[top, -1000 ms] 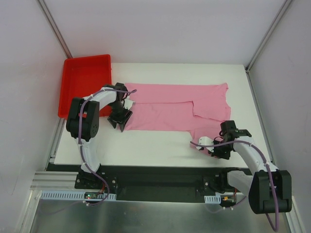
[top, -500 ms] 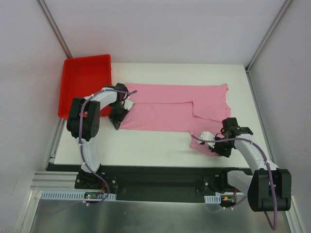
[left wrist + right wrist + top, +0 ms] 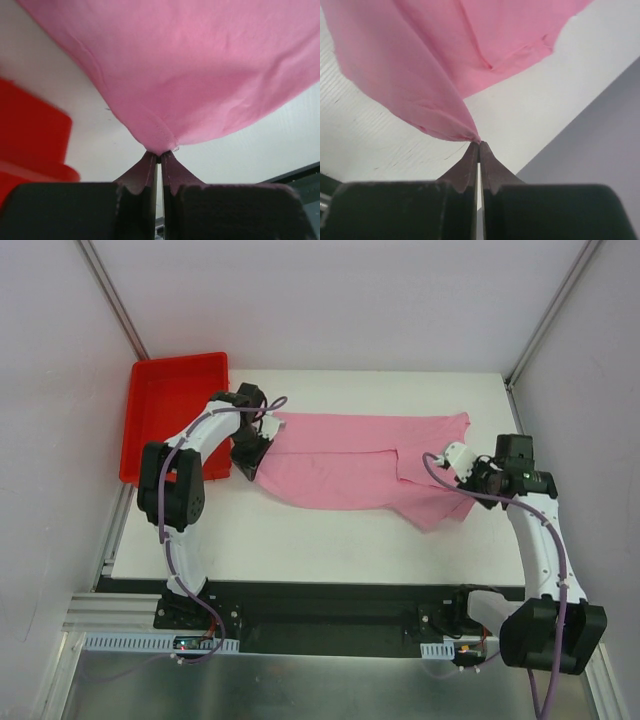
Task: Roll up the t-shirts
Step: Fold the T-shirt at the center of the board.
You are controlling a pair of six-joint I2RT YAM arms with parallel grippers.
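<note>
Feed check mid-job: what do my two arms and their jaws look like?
The left arm and right arm match: white tubular links between chunky black joint housings, each with a purple cable looping loosely along it. In the wrist views the jaws are dark, tapering from a blocky black body to thin wedge tips.

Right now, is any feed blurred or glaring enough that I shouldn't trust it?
Top external: even light, no glare, the t-shirt crisp. Left wrist: soft focus, red tray smeared, left tool dark but readable. Right wrist: sharper, table grain visible near the right tool.
</note>
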